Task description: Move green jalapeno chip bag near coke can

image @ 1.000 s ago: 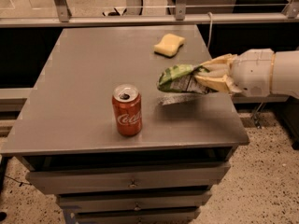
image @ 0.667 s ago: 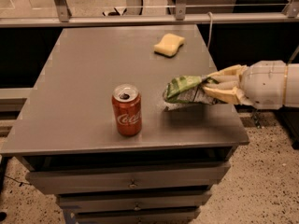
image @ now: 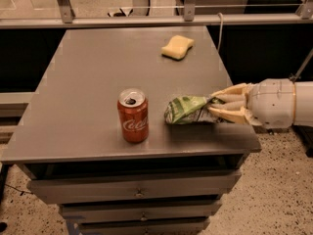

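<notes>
The green jalapeno chip bag (image: 188,110) is a crumpled shiny green foil bag lying low over the grey table (image: 93,77), near its front right corner. My gripper (image: 213,106) reaches in from the right and is shut on the bag's right end. The coke can (image: 132,115) is red with white script and a silver top. It stands upright a short way left of the bag, with a small gap between them.
A pale yellow sponge (image: 177,47) lies at the back right of the table. A metal rail with posts (image: 146,19) runs behind the table. Drawers (image: 137,192) sit under the tabletop. The table's right edge is just below my gripper.
My gripper has carried the bag slightly down and toward the table's front edge, still above the right side of the table. The can and sponge have not moved.
</notes>
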You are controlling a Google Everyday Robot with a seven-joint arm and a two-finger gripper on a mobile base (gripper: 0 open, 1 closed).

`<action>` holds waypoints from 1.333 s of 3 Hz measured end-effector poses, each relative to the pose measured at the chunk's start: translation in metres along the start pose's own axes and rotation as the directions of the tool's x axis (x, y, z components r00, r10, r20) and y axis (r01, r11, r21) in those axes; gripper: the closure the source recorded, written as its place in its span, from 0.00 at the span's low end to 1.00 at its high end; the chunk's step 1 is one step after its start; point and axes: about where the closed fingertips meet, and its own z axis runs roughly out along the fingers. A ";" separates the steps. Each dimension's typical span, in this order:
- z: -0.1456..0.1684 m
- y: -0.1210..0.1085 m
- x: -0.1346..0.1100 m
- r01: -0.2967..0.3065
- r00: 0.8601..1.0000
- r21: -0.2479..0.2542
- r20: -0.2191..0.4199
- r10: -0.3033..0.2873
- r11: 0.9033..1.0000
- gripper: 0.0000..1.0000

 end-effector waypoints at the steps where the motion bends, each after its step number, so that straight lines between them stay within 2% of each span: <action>1: 0.017 0.009 -0.004 0.020 0.999 -0.063 0.036 -0.017 0.998 1.00; 2: 0.033 0.014 -0.011 0.047 0.997 -0.122 0.062 -0.039 0.991 0.82; 4: 0.051 0.014 -0.024 0.085 0.992 -0.184 0.109 -0.066 0.979 0.35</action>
